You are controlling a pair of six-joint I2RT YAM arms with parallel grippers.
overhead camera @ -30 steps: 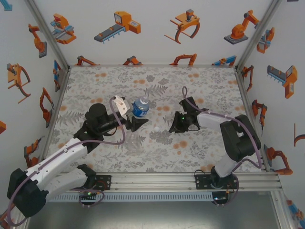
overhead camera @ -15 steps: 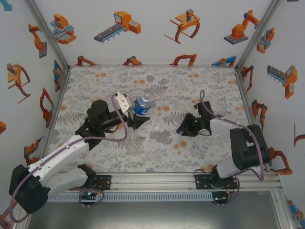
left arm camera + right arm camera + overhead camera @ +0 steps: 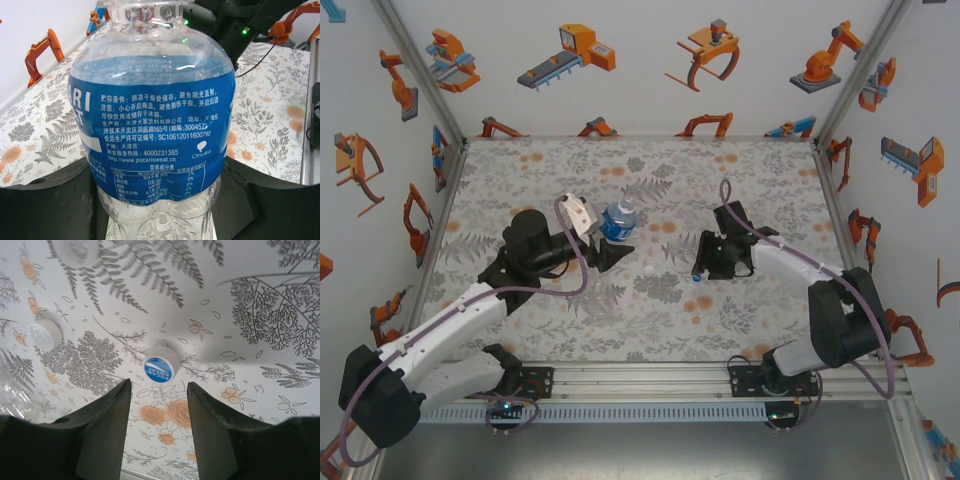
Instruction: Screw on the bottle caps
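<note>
The blue-labelled bottle (image 3: 155,50) is clear, glossy plastic with bright glints; its label (image 3: 150,130) is a smooth, shiny film. The blue-topped cap (image 3: 161,366) and the plain cap (image 3: 44,335) are whitish plastic (satin rather than shiny). The fingers (image 3: 102,435) of the right gripper (image 3: 160,386) look matt black. The printed table cover (image 3: 260,315) is matt.

The bottle (image 3: 617,222) is held up above the table (image 3: 740,170), left of centre, sitting between the fingers of the left gripper (image 3: 612,255). A first cap (image 3: 648,270) is lying just right of it. A second cap (image 3: 161,363) is lying farther right, just ahead of the parted jaws of the right gripper (image 3: 159,390).
</note>
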